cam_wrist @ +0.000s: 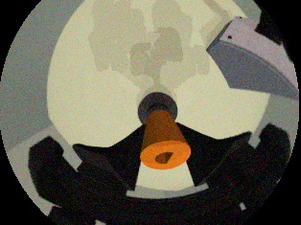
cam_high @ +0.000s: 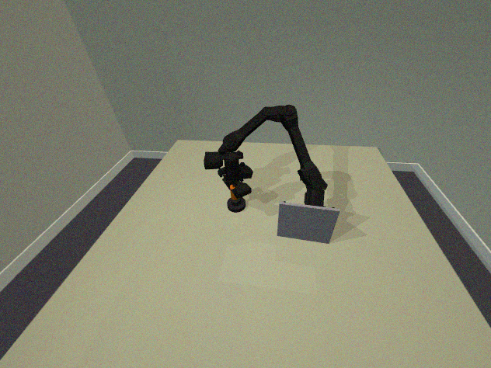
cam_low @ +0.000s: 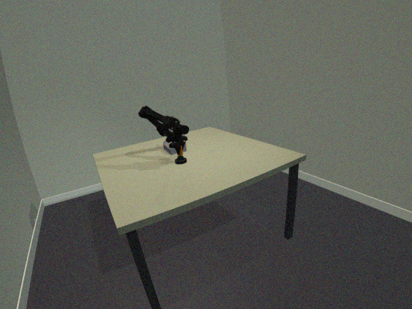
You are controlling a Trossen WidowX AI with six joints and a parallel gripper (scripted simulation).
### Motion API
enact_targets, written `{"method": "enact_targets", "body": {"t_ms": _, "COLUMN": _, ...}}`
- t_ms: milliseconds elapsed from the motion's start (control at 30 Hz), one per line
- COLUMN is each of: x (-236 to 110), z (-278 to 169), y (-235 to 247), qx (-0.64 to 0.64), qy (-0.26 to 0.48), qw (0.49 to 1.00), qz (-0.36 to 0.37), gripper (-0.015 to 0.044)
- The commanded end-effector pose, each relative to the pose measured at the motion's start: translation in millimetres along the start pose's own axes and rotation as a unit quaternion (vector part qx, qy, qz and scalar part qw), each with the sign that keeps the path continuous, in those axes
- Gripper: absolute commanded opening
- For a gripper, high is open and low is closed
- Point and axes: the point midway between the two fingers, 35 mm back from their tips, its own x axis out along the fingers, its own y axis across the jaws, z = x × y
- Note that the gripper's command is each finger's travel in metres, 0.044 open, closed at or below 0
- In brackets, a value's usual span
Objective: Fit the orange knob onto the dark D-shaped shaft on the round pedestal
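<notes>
My gripper [cam_high: 234, 189] [cam_low: 179, 148] [cam_wrist: 160, 126] is shut on the orange knob [cam_high: 231, 193] [cam_low: 180, 151] [cam_wrist: 163, 138]. The knob stands upright directly over the dark round pedestal [cam_high: 236, 205] [cam_low: 180, 160] [cam_wrist: 156, 104] on the table. In the wrist view I look down the knob's top, where a small dark D-shaped hole shows, and the pedestal's rim shows just beyond the knob's lower end. The shaft itself is hidden by the knob. I cannot tell how far down the knob sits.
A grey upright panel [cam_high: 306, 222] [cam_wrist: 253, 58] stands on the table in front of the arm's base, to the right of the pedestal. The beige table [cam_high: 204, 294] [cam_low: 213, 171] ends in edges on the left and right, with dark floor beyond.
</notes>
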Motion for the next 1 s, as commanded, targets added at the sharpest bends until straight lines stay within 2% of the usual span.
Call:
{"method": "enact_targets", "body": {"t_ms": 0, "x": 0.5, "z": 0.3, "y": 0.2, "qx": 0.000, "qy": 0.000, "qw": 1.000, "qz": 0.001, "gripper": 0.0000}}
{"method": "enact_targets", "body": {"t_ms": 900, "x": 13.6, "z": 0.5, "y": 0.2, "qx": 0.002, "qy": 0.001, "qw": 1.000, "qz": -0.001, "gripper": 0.0000}}
{"method": "enact_targets", "body": {"t_ms": 967, "x": 13.6, "z": 0.5, "y": 0.2, "qx": 0.002, "qy": 0.001, "qw": 1.000, "qz": -0.001, "gripper": 0.0053}}
